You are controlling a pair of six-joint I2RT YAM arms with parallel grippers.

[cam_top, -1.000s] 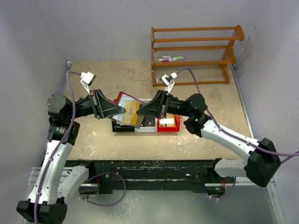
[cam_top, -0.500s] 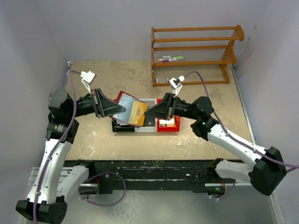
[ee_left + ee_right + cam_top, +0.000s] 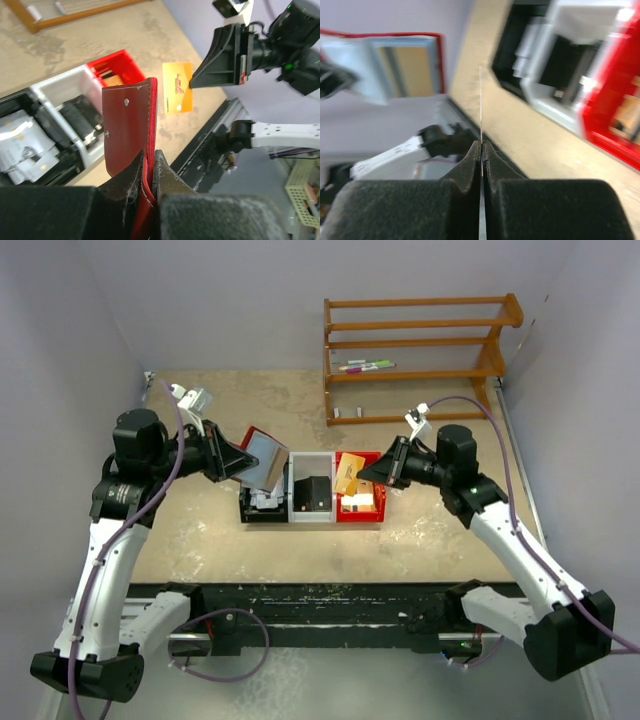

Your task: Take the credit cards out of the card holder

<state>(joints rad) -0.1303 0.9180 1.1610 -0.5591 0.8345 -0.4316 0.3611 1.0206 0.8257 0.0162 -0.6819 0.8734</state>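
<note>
My left gripper (image 3: 240, 462) is shut on the maroon card holder (image 3: 263, 459), holding it in the air above the black bin (image 3: 262, 508). In the left wrist view the holder (image 3: 129, 125) stands edge-up between my fingertips (image 3: 150, 165). My right gripper (image 3: 366, 473) is shut on an orange credit card (image 3: 349, 474) over the red bin (image 3: 361, 504), well clear of the holder. The right wrist view shows that card (image 3: 480, 100) edge-on as a thin line in the gripper (image 3: 481, 146). The holder's blue-grey sleeves (image 3: 400, 62) show a tan card (image 3: 414, 70) inside.
Black, white (image 3: 312, 492) and red bins sit in a row mid-table; the red one holds cards. A wooden rack (image 3: 415, 350) with markers stands at the back right. A black rail (image 3: 320, 600) runs along the near edge.
My right gripper has drawn the orange card out of the holder and carried it right, over the red bin. My left arm has moved the holder slightly toward the back.
</note>
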